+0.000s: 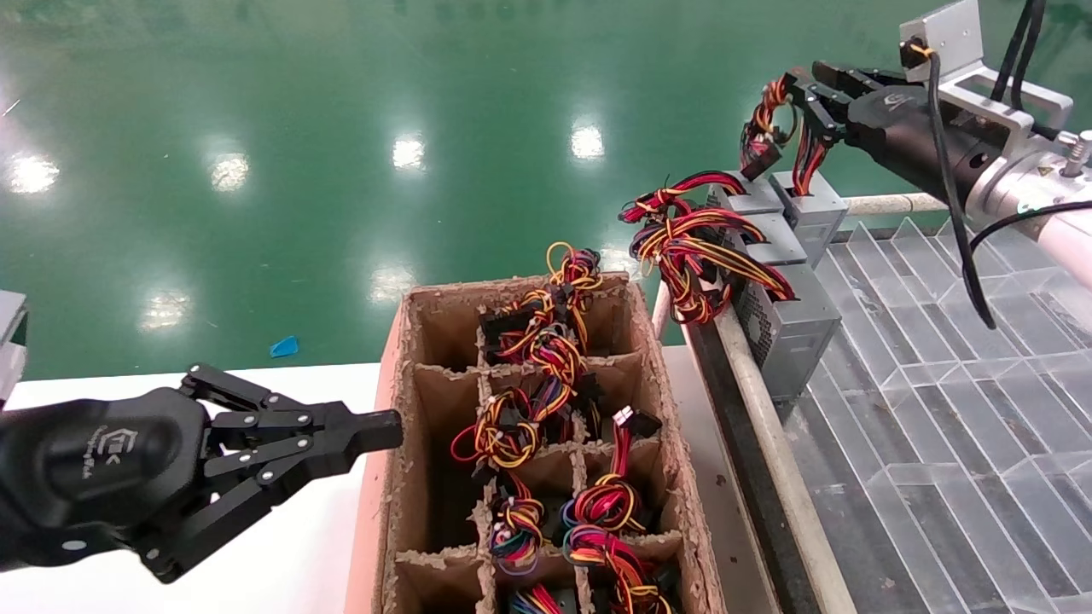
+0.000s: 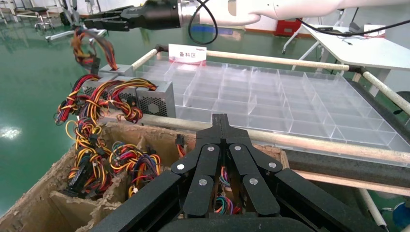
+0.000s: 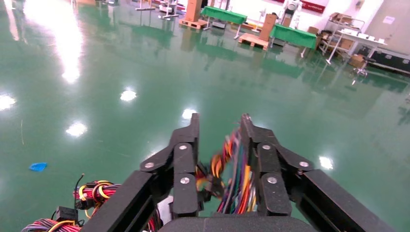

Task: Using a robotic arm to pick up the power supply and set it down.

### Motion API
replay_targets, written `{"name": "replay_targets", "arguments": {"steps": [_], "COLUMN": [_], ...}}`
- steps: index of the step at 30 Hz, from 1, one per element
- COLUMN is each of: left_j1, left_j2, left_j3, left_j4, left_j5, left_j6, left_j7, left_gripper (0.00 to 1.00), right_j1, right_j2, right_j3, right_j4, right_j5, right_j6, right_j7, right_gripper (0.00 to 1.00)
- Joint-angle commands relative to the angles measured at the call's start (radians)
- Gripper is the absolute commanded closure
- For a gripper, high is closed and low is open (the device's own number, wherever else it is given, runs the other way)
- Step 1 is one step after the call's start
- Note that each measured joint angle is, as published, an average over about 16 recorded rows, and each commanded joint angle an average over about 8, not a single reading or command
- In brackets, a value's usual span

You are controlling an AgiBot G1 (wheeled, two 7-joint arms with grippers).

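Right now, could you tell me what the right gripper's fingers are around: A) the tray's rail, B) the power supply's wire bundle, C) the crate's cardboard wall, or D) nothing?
B: the right gripper has its fingers around the wires rising from the power supply.

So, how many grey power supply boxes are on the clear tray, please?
4, at its far left corner: the power supply under the right gripper, three grey boxes beside it. The crate may hide more.
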Motion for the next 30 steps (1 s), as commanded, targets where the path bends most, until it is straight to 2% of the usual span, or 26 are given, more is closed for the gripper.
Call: {"name": "replay_targets", "arguments": {"steps": [1,8,16,30], "left_j1": [0.0,0.0,0.0,0.0], "left_j2": [0.0,0.0,0.0,0.0], "left_j3": [0.0,0.0,0.0,0.0], "left_j4": [0.0,0.0,0.0,0.0], "left_j5": [0.0,0.0,0.0,0.0], "left_j6": [0.0,0.0,0.0,0.0], "left_j7": [0.0,0.0,0.0,0.0], "left_gripper": [1.0,1.0,1.0,1.0], "right_j1": [0.004,0.034,0.052,-0.115], "right_j2": [-0.001,0.021,0.062,0.146], "right_j3": [-0.003,-0.031,-0.054,-0.033], "right_j4": [0.002,0.009,0.051,0.321], "right_j5": [-0.004,-0.044,-0.073,0.005], "right_j6": [-0.005,-0.048,-0.133,-0.243], "right_j7": [-0.001,-0.002,-0.011,0.147], "right_gripper": [0.0,0.0,0.0,0.0]}}
